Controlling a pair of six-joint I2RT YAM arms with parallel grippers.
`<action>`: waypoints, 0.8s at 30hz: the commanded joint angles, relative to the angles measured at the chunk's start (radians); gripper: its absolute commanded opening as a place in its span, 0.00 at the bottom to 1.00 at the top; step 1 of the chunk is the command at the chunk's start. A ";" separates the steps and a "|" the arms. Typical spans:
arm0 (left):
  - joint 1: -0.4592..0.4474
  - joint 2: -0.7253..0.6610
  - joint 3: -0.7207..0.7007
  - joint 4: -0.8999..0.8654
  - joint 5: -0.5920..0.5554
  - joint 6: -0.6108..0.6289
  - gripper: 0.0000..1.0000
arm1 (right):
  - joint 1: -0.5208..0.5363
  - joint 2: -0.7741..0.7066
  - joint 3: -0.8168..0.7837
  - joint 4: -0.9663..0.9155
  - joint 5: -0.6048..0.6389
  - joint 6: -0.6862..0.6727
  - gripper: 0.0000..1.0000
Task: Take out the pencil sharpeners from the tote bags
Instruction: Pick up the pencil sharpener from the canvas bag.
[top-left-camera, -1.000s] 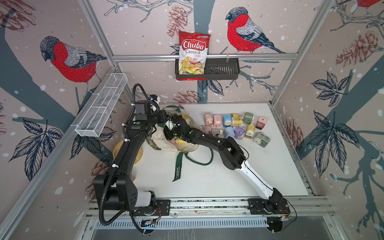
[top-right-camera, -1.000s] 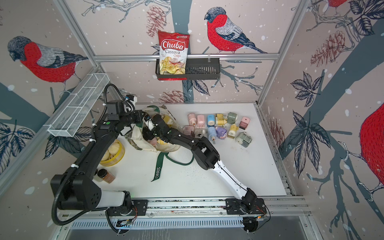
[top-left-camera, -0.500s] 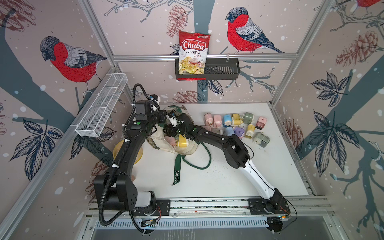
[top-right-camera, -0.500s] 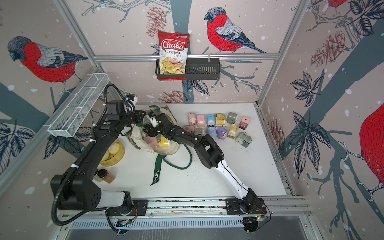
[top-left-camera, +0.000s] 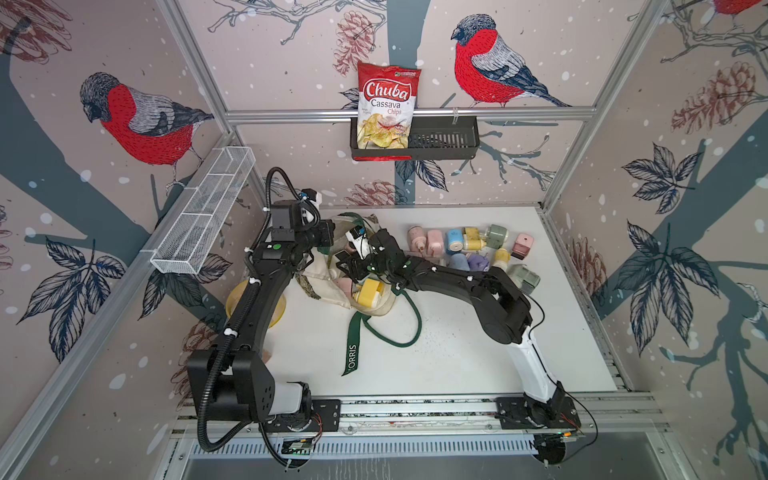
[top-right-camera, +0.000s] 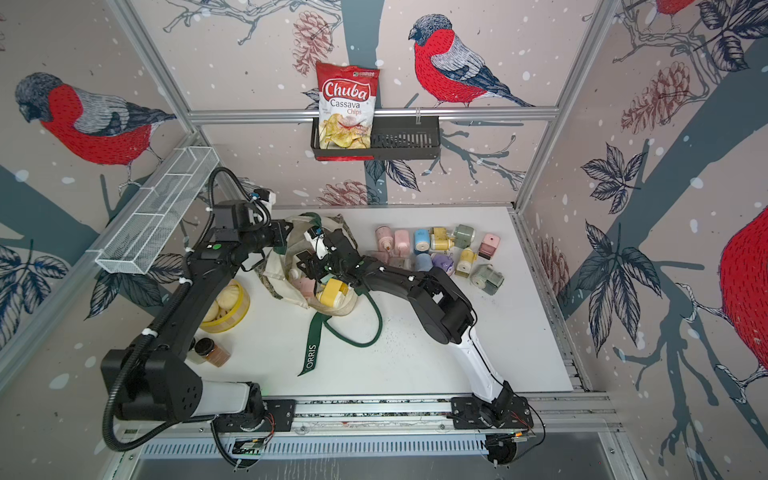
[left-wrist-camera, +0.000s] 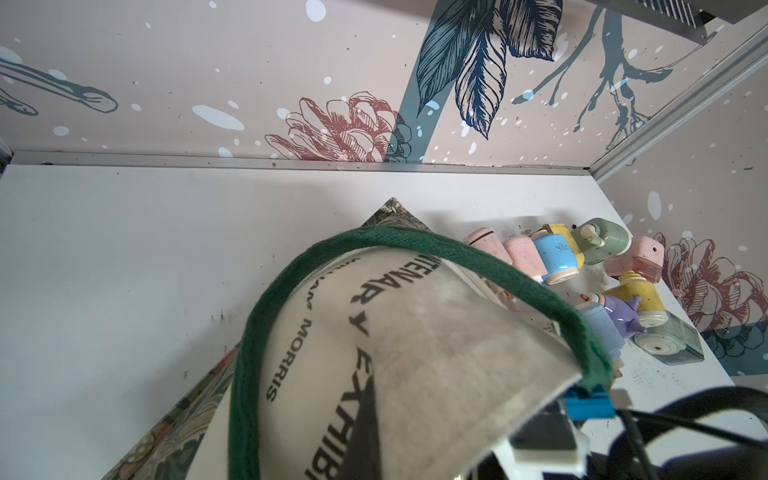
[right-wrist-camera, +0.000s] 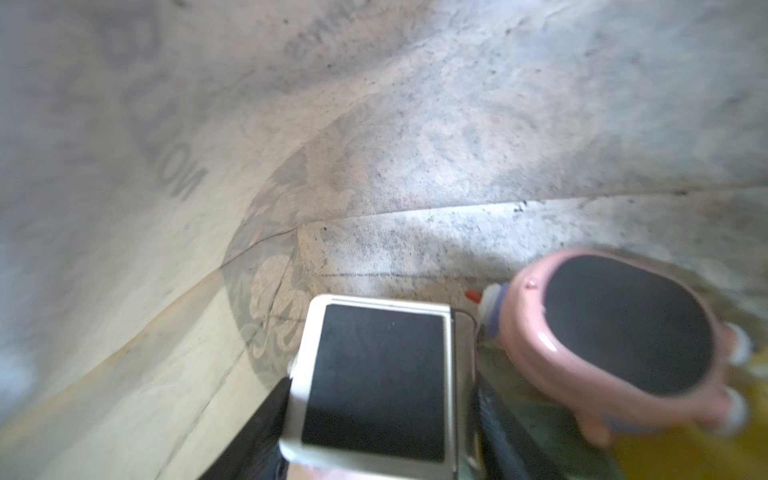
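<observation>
A cream sharpener (right-wrist-camera: 376, 378) lies inside the tote bag (top-left-camera: 322, 274), clamped between the jaws of the right gripper (top-left-camera: 352, 266), with a pink sharpener (right-wrist-camera: 623, 332) just beside it. The right arm reaches, elbow bent, into the bag's mouth. The left gripper (top-left-camera: 328, 235), closed on the tote's rim, holds it raised.

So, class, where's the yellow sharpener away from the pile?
In both top views, the yellow plastic sharpener lies at the cream canvas tote's mouth, beside a pink sharpener.
</observation>
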 joint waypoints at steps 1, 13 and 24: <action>0.002 -0.001 0.013 0.102 -0.013 -0.007 0.00 | 0.001 -0.065 -0.071 0.079 0.067 0.044 0.32; 0.002 0.004 0.014 0.093 -0.047 -0.010 0.00 | 0.015 -0.204 -0.207 0.101 0.081 0.053 0.32; 0.002 0.006 0.023 0.077 -0.073 -0.007 0.00 | 0.042 -0.477 -0.402 0.011 0.109 -0.073 0.33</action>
